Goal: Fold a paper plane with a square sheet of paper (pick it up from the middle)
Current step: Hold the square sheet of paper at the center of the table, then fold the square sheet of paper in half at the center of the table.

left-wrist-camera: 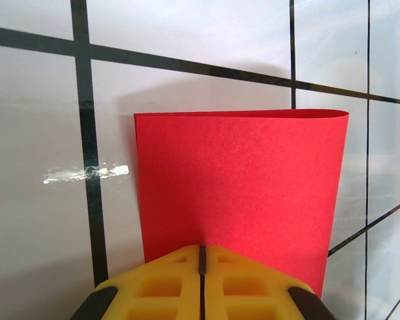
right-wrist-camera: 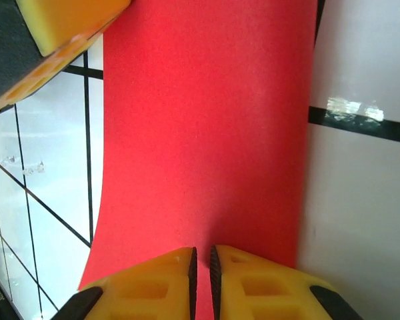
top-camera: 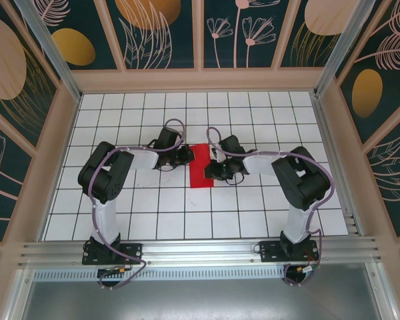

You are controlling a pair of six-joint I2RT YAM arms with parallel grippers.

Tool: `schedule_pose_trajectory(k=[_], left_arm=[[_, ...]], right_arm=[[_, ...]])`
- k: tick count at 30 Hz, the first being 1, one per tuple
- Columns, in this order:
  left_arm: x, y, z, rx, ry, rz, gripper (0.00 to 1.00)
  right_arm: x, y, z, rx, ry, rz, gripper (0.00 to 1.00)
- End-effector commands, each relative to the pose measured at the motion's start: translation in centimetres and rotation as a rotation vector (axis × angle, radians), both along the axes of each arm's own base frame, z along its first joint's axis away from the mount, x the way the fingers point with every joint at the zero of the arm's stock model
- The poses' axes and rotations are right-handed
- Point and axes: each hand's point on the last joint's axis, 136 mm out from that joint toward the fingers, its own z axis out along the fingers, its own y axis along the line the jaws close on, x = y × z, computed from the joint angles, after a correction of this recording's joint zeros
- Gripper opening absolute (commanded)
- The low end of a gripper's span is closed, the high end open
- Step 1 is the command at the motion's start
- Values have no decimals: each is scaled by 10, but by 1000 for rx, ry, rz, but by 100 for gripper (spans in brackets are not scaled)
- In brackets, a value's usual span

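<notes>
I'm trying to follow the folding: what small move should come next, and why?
Probably the right tool should press and slide along the square sheet of paper, flattening it. The sheet is doubled over, yet its bend looks rounded, not creased, while the shut left tool sits at the opposite edge.

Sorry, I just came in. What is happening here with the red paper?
Two robot arms work on a red paper in the middle of the table. The paper is bent over in a soft, uncreased fold. The left end effector is shut on its free edges. The right end effector meets another edge, fingers almost together; whether it grips is unclear.
</notes>
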Motion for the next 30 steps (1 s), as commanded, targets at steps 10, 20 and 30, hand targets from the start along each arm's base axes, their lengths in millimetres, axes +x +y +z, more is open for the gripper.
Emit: schedule_pose_trajectory(k=[10, 20, 30], left_arm=[[-20, 30, -56, 172, 119, 42, 7], [-17, 28, -53, 170, 98, 34, 6], [-17, 30, -55, 180, 102, 37, 6]], right_arm=[[-49, -20, -14, -15, 112, -1, 17], [-7, -9, 49, 54, -71, -47, 18], [63, 14, 37, 89, -113, -118, 16]])
